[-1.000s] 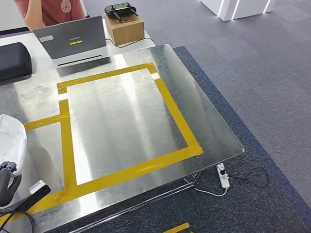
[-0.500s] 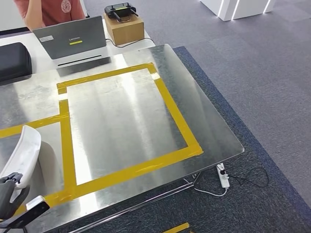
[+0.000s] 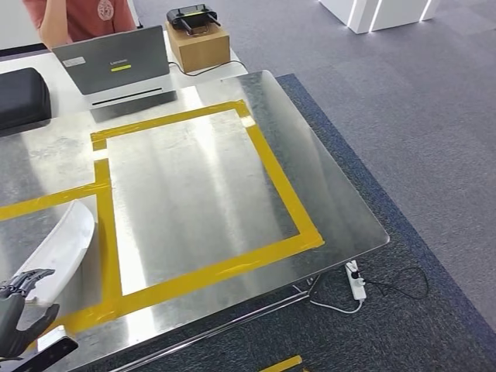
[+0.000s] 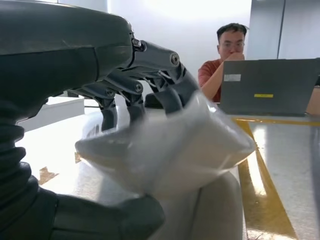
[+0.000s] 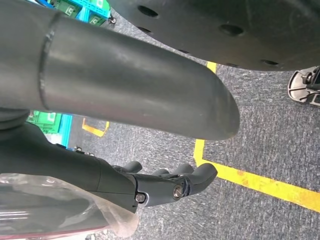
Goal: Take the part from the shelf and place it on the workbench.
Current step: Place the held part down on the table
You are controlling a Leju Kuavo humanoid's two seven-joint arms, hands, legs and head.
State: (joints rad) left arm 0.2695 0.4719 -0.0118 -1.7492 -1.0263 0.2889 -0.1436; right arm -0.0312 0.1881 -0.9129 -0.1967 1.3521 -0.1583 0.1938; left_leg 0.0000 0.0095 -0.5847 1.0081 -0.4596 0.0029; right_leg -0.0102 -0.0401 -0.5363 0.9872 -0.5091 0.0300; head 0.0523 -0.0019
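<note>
Left robot hand (image 3: pixel 20 306) holds the white part (image 3: pixel 61 248) angled toward the workbench's (image 3: pixel 193 194) far-right.

The left hand (image 3: pixel 20 310) is cut by the lower left corner of the head view. In the left wrist view the white part (image 4: pixel 166 150) is blurred and hides the fingertips. The person (image 3: pixel 76 17) is cut by the top edge. The right hand (image 5: pixel 166 182) seems empty, but its palm is hidden.
</note>
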